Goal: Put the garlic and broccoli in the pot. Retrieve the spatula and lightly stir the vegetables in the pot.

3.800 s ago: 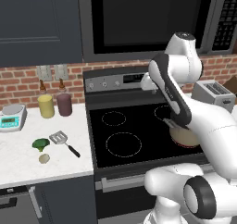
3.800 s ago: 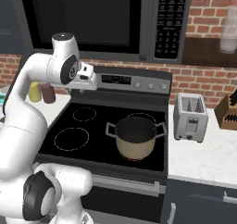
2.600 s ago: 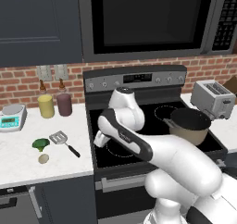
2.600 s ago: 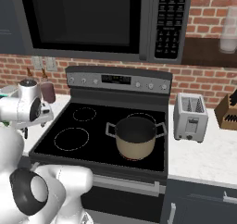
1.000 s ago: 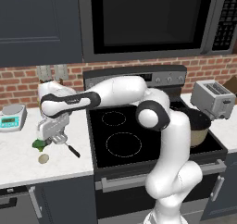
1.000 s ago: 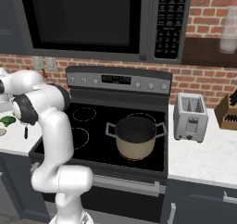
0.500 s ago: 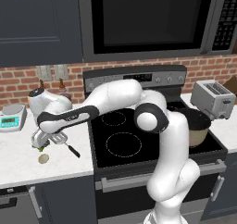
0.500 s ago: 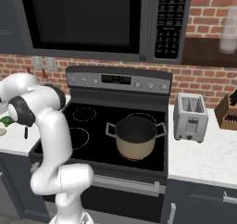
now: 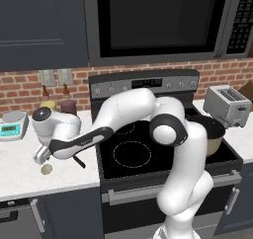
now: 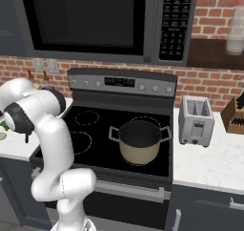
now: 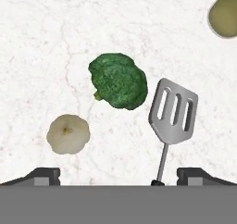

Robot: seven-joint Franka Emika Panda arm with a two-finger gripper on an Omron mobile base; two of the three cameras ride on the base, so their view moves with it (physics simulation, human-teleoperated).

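Left base view. Arm reaches across to 9 o'clock, hand low over the white worktop (image 9: pixel 20 171) left of the stove (image 9: pixel 148 149). Garlic (image 9: pixel 46 169) lies on the worktop just below the hand, apart from it. A short length of the spatula (image 9: pixel 79 162) handle shows at the forearm's lower edge, running from 10 to 4 o'clock; head hidden by the arm. Pot (image 9: pixel 213 134) sits on the stove's right side, at 3 o'clock, partly behind the elbow. Toaster (image 9: pixel 226 104) beyond it. Scale (image 9: pixel 13 123) and two jars (image 9: pixel 67 104) stand at the back of the worktop.

Right base view. Pot (image 10: pixel 139 141) upright on the front right burner, dark inside, handles pointing 9 and 3 o'clock. Toaster (image 10: pixel 196 120) just beside it at 3 o'clock on the right worktop (image 10: pixel 214 163). Knife block (image 10: pixel 234 115) at the far right. Arm bends away to 9 o'clock.

Hand view. Claw (image 11: pixel 124 174) wide open, holding nothing, tips at the bottom corners. Broccoli (image 11: pixel 118 80) near centre, stem pointing to 8 o'clock. Garlic (image 11: pixel 68 134) at 8 o'clock from it, well clear. Spatula (image 11: pixel 171 121) at 4 o'clock from the broccoli, near but not touching; long axis nearly vertical in this view, slotted head toward 12, handle running down to 6 between the tips. A jar base (image 11: pixel 224 15) at the top right corner.
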